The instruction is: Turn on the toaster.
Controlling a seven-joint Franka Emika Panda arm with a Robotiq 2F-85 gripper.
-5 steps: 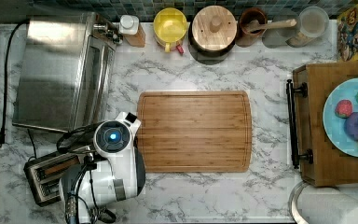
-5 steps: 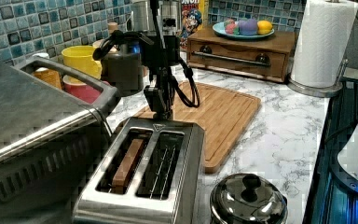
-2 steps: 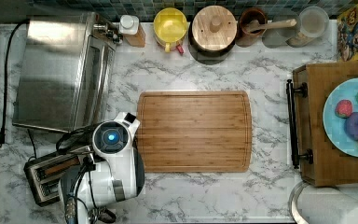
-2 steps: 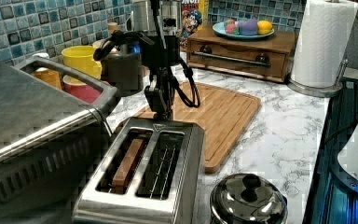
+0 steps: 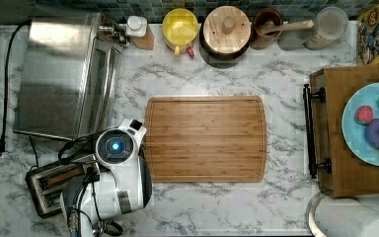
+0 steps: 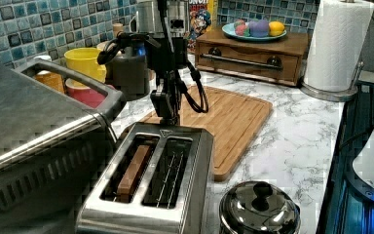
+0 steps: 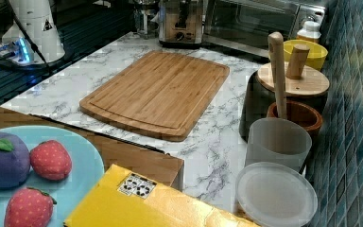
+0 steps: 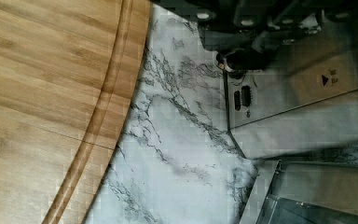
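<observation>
While the toaster [image 6: 151, 187] stands on the marble counter [image 5: 217, 207] just beside the toaster oven [image 6: 24, 131], the pincer [image 6: 168, 114] hangs at its far end by the cutting board [image 6: 224, 117]; its fingers are almost together.

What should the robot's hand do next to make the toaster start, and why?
Probably push straight down. In the left view the hand sits at the far end of the toaster, where the lever knob is, and a slice still rides high in one slot.
</observation>
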